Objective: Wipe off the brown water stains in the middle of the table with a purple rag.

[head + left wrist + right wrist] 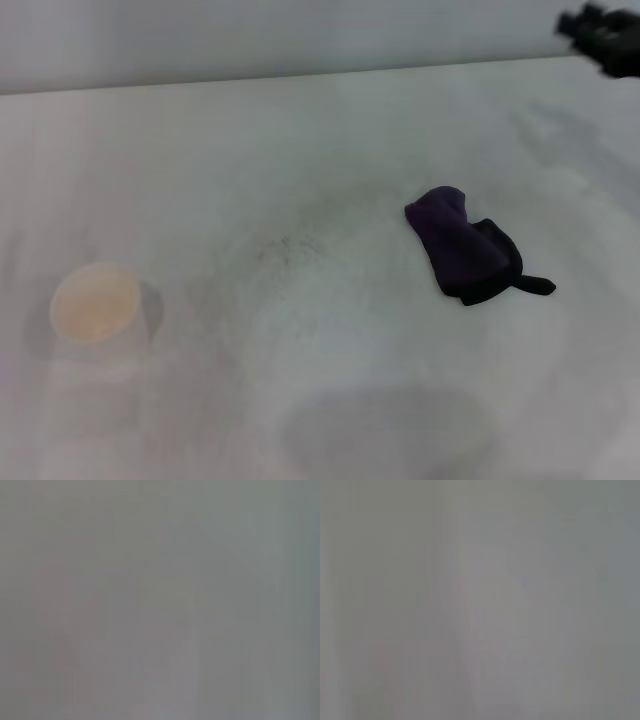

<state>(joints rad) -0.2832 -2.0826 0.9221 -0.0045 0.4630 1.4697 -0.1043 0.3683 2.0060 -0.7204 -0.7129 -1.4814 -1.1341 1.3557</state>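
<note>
The purple rag (pixel 463 247) lies crumpled on the white table (pixel 330 130), right of the middle, with its black tab pointing right. Nothing touches it. A dark part of my right gripper (pixel 603 36) shows at the far top right corner, well away from the rag and above the table's back edge. My left gripper is out of view. I see no brown water stains in these frames; the middle of the table holds only a faint grey speckled smudge (pixel 286 249). Both wrist views show plain grey and no objects.
A paper cup (pixel 96 302) with a pale orange inside stands at the near left of the table. The table's back edge meets a grey wall. A soft round shadow (pixel 385 430) falls on the near middle.
</note>
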